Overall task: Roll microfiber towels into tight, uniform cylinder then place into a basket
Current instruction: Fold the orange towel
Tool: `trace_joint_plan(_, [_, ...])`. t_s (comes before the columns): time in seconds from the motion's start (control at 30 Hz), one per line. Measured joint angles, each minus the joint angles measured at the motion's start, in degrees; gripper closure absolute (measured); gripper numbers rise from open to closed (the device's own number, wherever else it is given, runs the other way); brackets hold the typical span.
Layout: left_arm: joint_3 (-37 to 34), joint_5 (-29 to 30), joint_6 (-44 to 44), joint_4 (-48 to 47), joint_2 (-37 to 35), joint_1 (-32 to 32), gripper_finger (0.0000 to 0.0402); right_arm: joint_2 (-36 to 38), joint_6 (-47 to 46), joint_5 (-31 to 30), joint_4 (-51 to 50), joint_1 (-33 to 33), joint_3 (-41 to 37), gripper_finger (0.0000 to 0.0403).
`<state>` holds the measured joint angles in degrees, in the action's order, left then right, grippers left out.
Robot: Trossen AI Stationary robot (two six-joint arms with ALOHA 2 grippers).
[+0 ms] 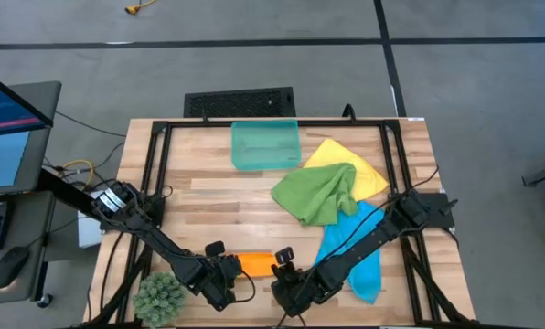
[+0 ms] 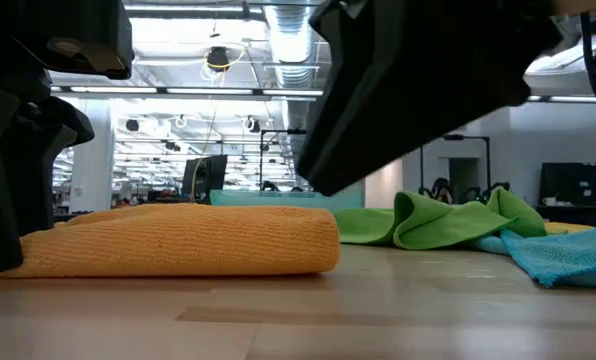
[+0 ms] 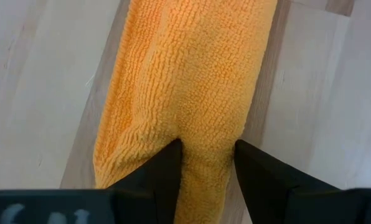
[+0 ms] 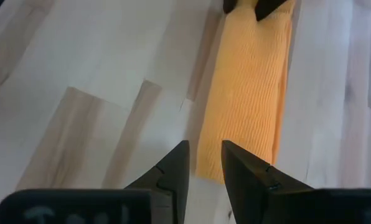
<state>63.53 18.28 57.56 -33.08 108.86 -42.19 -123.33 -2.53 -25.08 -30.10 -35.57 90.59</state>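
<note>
The orange towel lies rolled into a flat roll on the table near its front edge, also seen in the low view. My left gripper is part open around its left end. My right gripper stands at the roll's right end, its fingers a little apart with the towel's end showing between them. The green towel, the yellow towel and the blue towel lie crumpled at the right. The teal basket stands empty at the far middle. My left gripper has the roll's left end between its two part-open fingers, and the cloth is dented in between them. The fingers come low from the table's left and lie along the roll. The roll rests on the table. My right gripper is over the roll's right end; I cannot tell whether it touches.
A spiky green plant ball sits at the front left corner beside my left arm. The blue towel lies under my right arm. A black frame runs around the table. Bare wood lies between the roll and the basket.
</note>
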Motion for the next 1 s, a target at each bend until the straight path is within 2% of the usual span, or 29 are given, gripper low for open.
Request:
trace_joint_plan(0.17, [0.0,0.0,0.0,0.0,0.0,0.0,0.026,-0.8,4.7,5.4,-1.5,1.2,0.0,0.0274])
trace_joint_plan(0.37, [0.0,0.0,0.0,0.0,0.0,0.0,0.026,-0.8,5.6,4.4,-0.8,2.6,0.1,0.0227])
trace_joint_plan(0.5, [0.0,0.0,0.0,0.0,0.0,0.0,0.026,-1.9,5.6,6.4,-0.6,3.8,0.2,0.0194])
trace_joint_plan(0.63, [0.0,0.0,0.0,0.1,0.0,0.0,0.026,-3.7,5.6,6.3,-0.7,4.7,0.3,0.0176])
trace_joint_plan(0.87, [0.1,0.0,-0.1,-0.3,0.0,-0.1,0.026,-4.8,0.8,7.4,-2.3,6.2,0.4,0.0181])
trace_joint_plan(1.0, [0.4,0.2,-2.6,-0.5,0.0,-0.1,0.026,-4.9,-1.5,8.5,-2.2,6.7,0.4,0.0219])
